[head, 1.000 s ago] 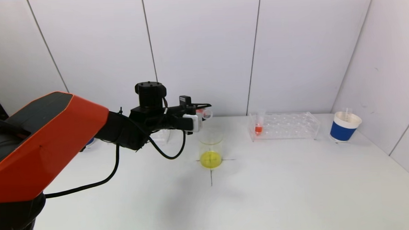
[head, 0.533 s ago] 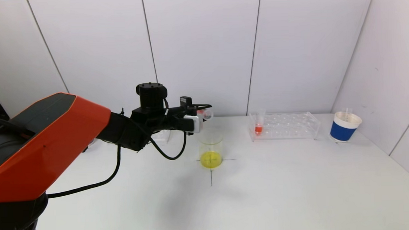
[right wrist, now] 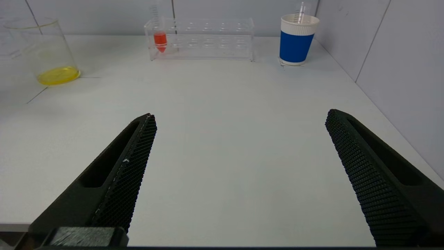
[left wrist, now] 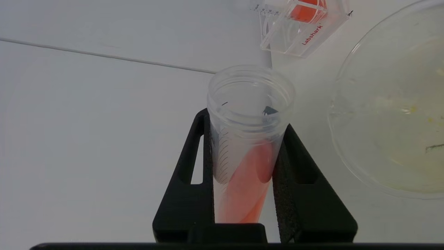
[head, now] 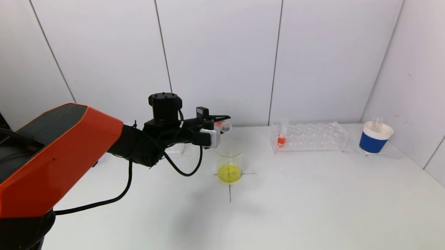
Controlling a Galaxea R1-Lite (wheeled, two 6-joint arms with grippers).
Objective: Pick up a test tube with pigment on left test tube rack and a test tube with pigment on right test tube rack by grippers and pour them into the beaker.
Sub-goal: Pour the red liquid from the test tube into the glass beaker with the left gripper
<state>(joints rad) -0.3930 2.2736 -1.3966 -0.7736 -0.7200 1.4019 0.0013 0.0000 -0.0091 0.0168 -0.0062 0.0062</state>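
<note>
My left gripper (head: 219, 124) is shut on a clear test tube (left wrist: 247, 146) holding orange-red pigment, tipped near horizontal with its open mouth just above and behind the beaker's rim. The glass beaker (head: 229, 161) stands on a black cross mark with yellow liquid at its bottom; it also shows in the left wrist view (left wrist: 395, 118) and the right wrist view (right wrist: 48, 52). The right test tube rack (head: 309, 137) holds one tube of red pigment (head: 281, 137) at its left end, also in the right wrist view (right wrist: 160, 40). My right gripper (right wrist: 241, 119) is open and empty, well above the table's near right part.
A blue and white paper cup (head: 374, 137) with a tube in it stands at the far right by the wall. The left rack is mostly hidden behind my left arm (head: 141, 142). White walls close in the table at the back and right.
My left arm has barely moved and the tube's tilt looks the same. The liquid in the beaker looks unchanged.
</note>
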